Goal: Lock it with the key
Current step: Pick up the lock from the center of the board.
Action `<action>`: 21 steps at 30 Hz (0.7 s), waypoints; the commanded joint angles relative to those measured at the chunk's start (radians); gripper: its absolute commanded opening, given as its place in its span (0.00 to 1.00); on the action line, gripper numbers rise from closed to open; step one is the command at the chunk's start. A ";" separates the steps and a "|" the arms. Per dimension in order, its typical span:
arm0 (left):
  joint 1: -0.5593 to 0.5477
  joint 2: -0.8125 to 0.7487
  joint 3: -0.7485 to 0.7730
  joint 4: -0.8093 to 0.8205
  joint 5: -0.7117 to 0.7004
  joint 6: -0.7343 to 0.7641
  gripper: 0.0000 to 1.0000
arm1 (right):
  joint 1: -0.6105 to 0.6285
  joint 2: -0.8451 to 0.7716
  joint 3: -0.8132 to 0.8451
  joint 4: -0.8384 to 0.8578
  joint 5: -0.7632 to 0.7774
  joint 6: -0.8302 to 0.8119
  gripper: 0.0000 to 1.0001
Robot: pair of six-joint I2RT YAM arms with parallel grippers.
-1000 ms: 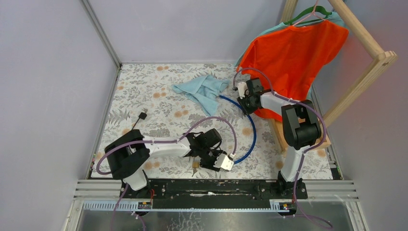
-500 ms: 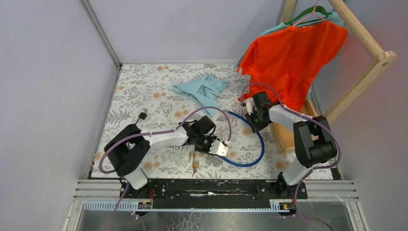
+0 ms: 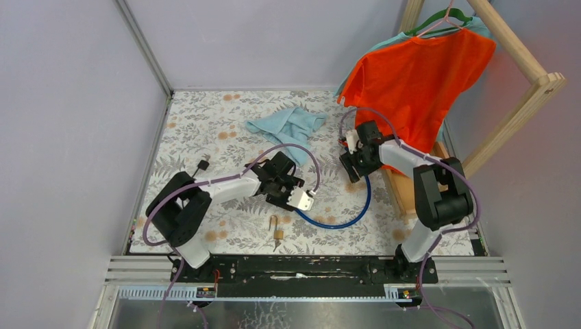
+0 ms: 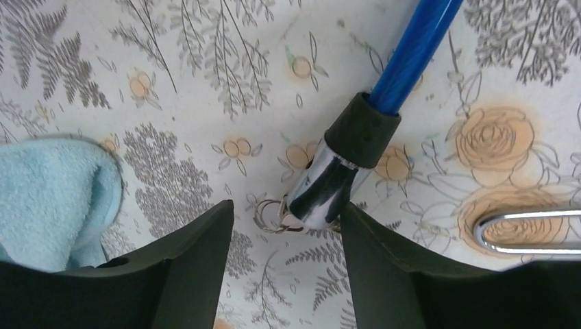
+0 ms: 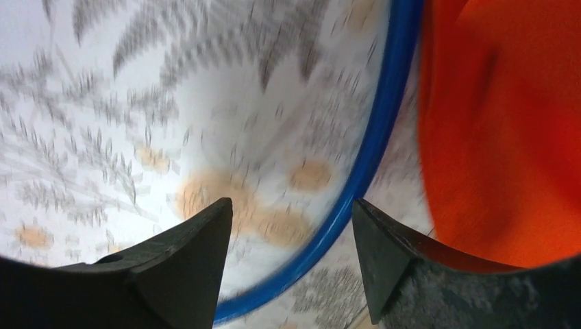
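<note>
The blue cable's silver metal end lay ungripped between the left gripper's [image 4: 286, 223] wide jaws; right gripper [image 5: 291, 205] gaped wide, empty; nothing was locked.

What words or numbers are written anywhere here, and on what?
None can be read.
The brass padlock, the blue cable, the orange shirt and the flowery table cover show no letters or numbers.
Any stamp on the padlock would be too small to tell.
</note>
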 commanded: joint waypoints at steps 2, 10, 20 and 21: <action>0.048 -0.069 -0.066 0.005 -0.050 0.026 0.68 | 0.009 0.128 0.174 0.072 0.041 -0.050 0.72; 0.135 -0.263 -0.144 0.056 -0.007 -0.106 0.79 | -0.021 0.223 0.263 0.073 0.058 -0.091 0.65; 0.140 -0.433 -0.175 0.009 0.252 -0.522 0.79 | -0.027 0.163 0.183 0.079 0.020 0.018 0.32; 0.135 -0.428 -0.177 0.009 0.276 -0.529 0.79 | -0.027 0.156 0.180 0.080 0.033 0.033 0.30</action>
